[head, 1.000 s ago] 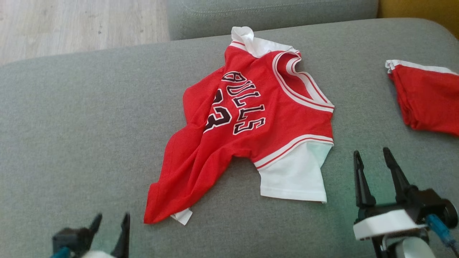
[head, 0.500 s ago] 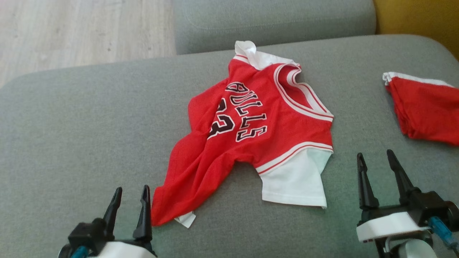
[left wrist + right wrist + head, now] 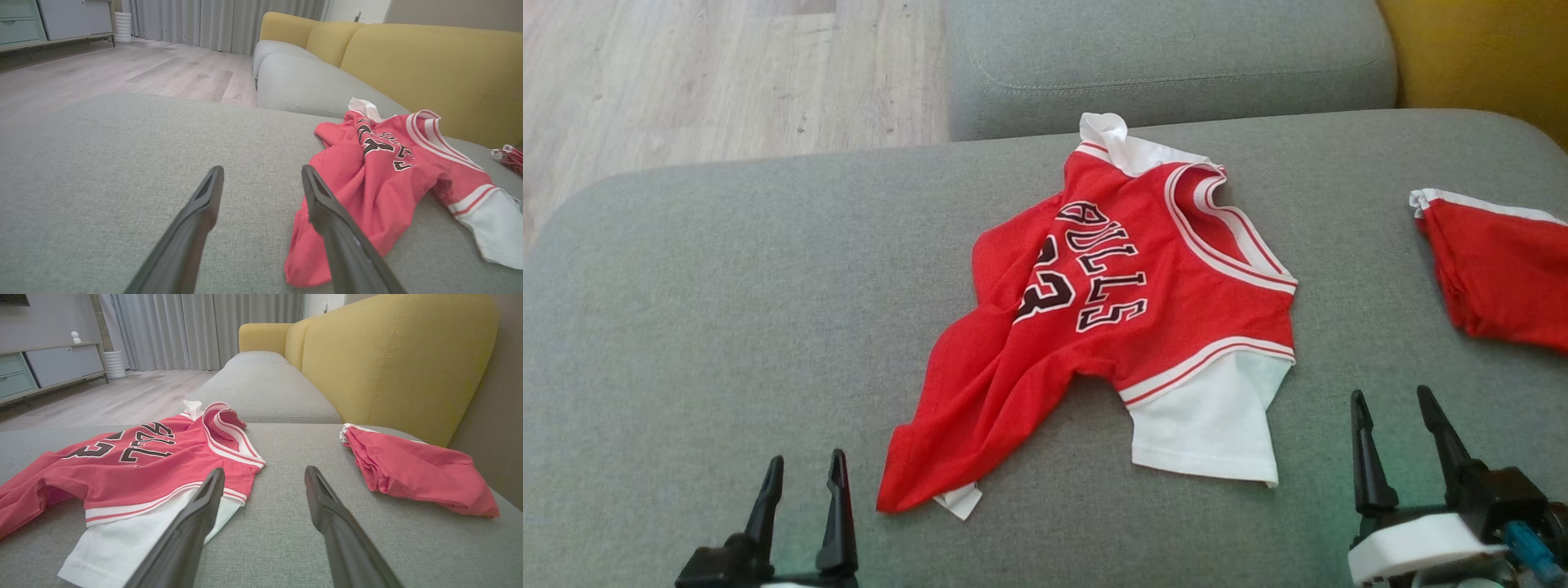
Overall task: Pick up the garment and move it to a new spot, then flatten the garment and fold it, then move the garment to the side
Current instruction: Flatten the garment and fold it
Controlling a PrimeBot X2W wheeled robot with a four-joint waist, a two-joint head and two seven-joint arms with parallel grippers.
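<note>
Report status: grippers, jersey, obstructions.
Left gripper open, empty, by jersey hem. Right gripper open, empty, by white sleeve. Jersey crumpled on sofa cushion. Second red garment apart, far right.

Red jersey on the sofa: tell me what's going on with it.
A two-armed robot is about to handle it. The red jersey lies crumpled and unfolded on the grey sofa cushion, untouched. The left gripper is near its lower hem corner and the right gripper near its white sleeve, both with fingers open and empty. A second red garment lies apart at the right.
</note>
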